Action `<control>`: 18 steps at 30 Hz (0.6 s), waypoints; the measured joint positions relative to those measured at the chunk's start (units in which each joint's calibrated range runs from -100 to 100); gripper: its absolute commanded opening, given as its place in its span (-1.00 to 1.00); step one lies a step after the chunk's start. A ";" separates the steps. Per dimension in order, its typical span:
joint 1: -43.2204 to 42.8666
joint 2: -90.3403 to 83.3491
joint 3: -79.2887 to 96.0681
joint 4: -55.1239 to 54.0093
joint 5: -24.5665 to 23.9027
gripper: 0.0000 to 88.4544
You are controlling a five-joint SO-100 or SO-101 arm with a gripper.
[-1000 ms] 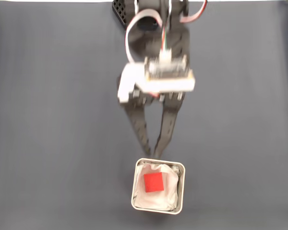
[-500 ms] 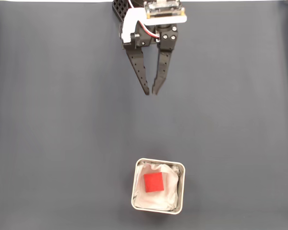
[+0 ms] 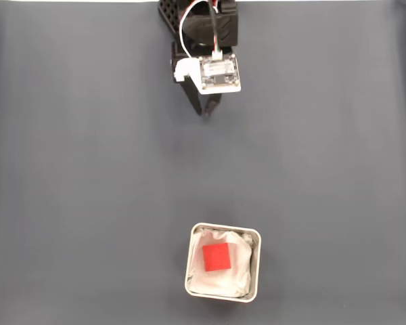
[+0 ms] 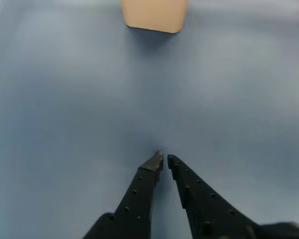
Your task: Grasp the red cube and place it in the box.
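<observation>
Fingers [image 4: 189, 186] were nearly together, gripper [image 4: 165, 159] empty, well apart from the box [image 3: 256, 264]. Red cube [image 3: 216, 257] sat inside; only risk I saw: another pass nudging the box.

From my screen the fixed view is evenly lit and quite sharp, with soft light from above. The grey table [image 3: 74, 176] shows almost no glare, and the box [image 3: 256, 267] throws only a faint shadow at its lower edge. The corners look a little darker. The wrist view is softer and has a blue tint; the box [image 4: 154, 14] at the top is blurred, with a dim shadow under it.
</observation>
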 measured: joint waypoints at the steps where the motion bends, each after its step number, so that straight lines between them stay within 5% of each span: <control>1: 0.00 -0.52 0.36 2.86 -0.54 -1.00; 6: -0.22 -3.65 0.90 12.65 -2.54 -1.00; 18: 0.00 -4.26 0.90 13.68 -2.64 -1.00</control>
